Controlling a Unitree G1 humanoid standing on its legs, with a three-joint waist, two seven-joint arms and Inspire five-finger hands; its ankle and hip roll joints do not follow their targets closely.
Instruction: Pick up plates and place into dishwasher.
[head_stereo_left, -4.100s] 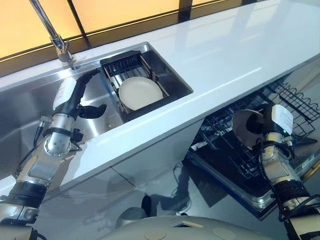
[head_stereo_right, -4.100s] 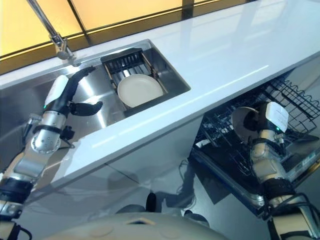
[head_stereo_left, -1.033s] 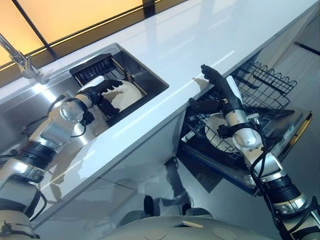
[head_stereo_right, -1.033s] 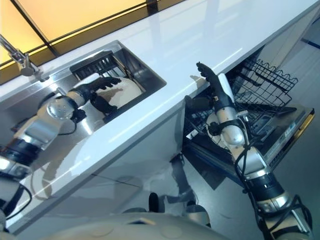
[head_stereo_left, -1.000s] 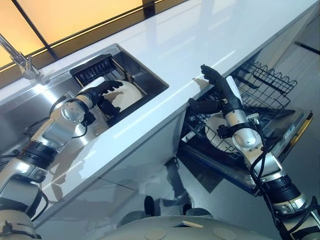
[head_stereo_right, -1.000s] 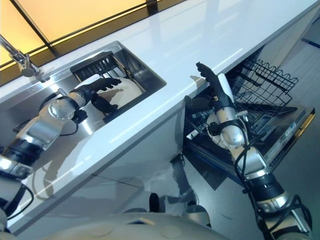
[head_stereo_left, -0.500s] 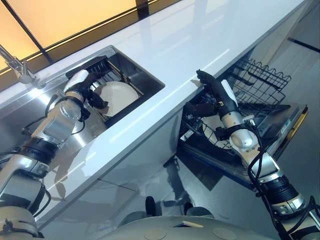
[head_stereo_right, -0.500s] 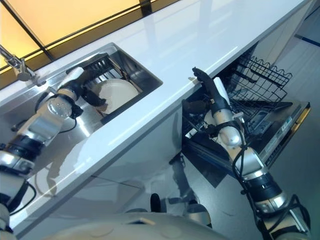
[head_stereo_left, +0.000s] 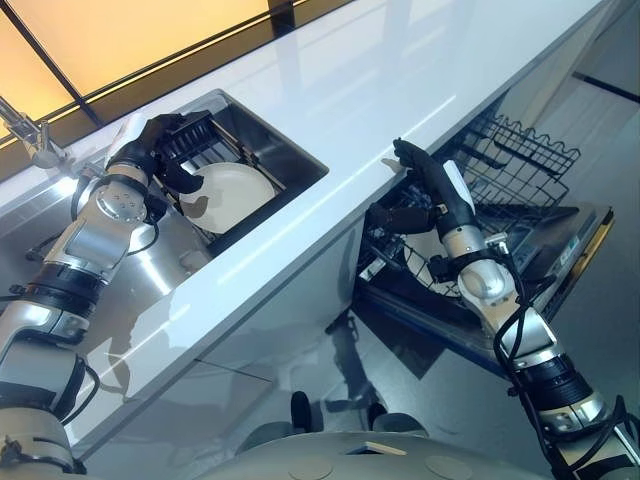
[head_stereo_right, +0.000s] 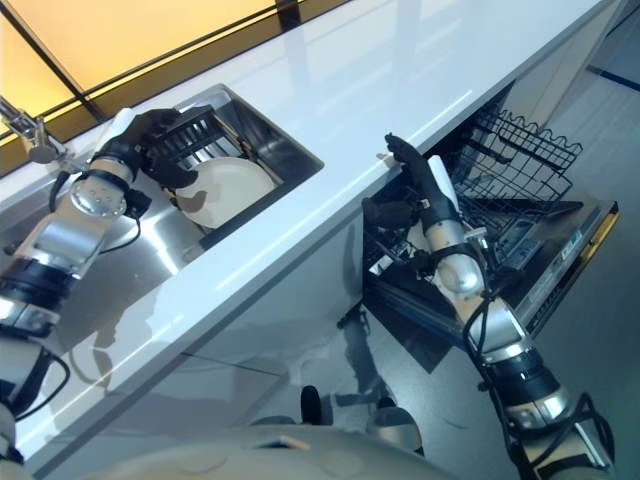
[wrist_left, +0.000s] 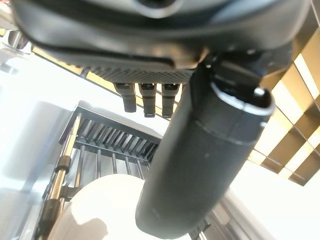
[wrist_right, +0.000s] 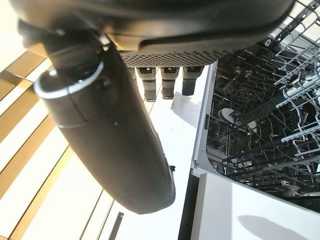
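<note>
Eye views showed a cream plate (head_stereo_left: 232, 192) in the sink rack (head_stereo_left: 205, 135), the left hand (head_stereo_left: 150, 140) just above it, holding nothing. Wrist views showed straight fingers (wrist_left: 145, 97) above the plate; the right hand (head_stereo_left: 425, 185) hung open beside the dishwasher rack (wrist_right: 260, 115).

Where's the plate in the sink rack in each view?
Left eye view: plate in the sink rack, upper left.
Right eye view: upper left.
Left wrist view: pale disc beyond the thumb.
Right wrist view: faces the dishwasher instead.
Shared landmark: the rack's black slats.

Cream plate (head_stereo_left: 232, 193), white counter (head_stereo_left: 380, 90)
</note>
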